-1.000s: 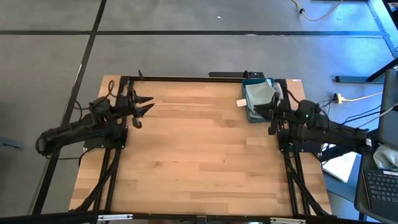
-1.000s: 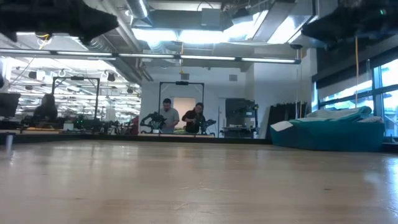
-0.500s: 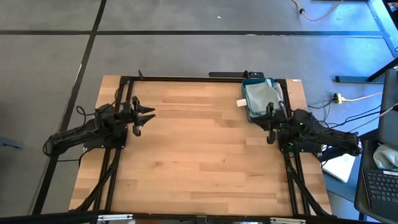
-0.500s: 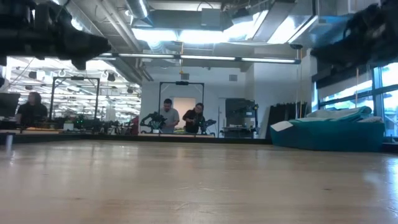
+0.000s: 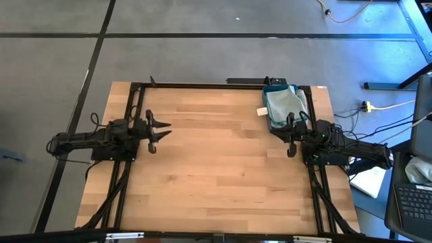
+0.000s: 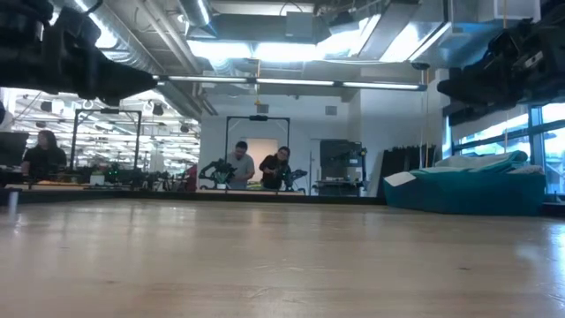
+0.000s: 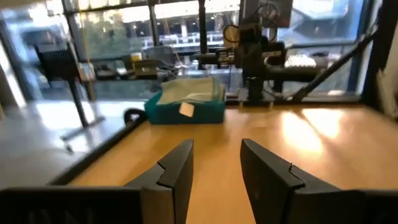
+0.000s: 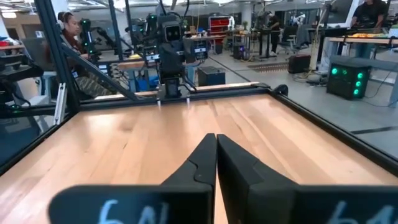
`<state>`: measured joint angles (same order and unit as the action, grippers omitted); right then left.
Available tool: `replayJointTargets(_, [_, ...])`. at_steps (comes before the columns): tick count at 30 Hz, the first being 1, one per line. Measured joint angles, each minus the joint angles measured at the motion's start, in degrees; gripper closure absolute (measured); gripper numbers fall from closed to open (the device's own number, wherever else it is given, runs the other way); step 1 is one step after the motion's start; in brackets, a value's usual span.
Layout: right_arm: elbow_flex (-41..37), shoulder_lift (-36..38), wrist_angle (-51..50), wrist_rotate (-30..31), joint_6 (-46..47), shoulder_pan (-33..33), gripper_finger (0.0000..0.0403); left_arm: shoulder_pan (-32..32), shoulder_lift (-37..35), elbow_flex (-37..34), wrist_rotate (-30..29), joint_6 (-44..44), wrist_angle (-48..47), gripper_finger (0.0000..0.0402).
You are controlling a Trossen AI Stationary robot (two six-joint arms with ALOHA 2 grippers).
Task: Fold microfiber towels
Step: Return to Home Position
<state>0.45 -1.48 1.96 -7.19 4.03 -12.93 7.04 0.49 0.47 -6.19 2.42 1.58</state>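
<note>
- Left claw (image 5: 156,128): fingers apart, arm level over the bench's (image 5: 216,175) left edge.
- Right claw (image 5: 290,137): fingers together, near the microfiber towels (image 5: 282,101).
- White tag (image 5: 260,112): print unreadable.

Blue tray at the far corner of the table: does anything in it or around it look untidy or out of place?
Only small things. The top towel in the blue tray looks slightly rumpled rather than flat, and a white tag hangs out over its rim.

Smooth wood table (image 5: 216,177), soft cloth towels (image 5: 281,103)
</note>
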Motion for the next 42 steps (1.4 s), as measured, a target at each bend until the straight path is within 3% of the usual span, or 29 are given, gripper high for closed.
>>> replayJointTargets(5, [0.0, 0.11, -0.01, 0.01, -0.04, 0.0, 0.0388, -0.63, -0.02, 0.0, -0.34, 8.88, -0.06, 0.0278])
replayJointTargets(42, [0.04, 0.11, -0.09, 0.04, -0.03, 0.0, 0.0388, -0.61, -0.02, 0.0, -0.17, 8.71, -0.03, 0.0278])
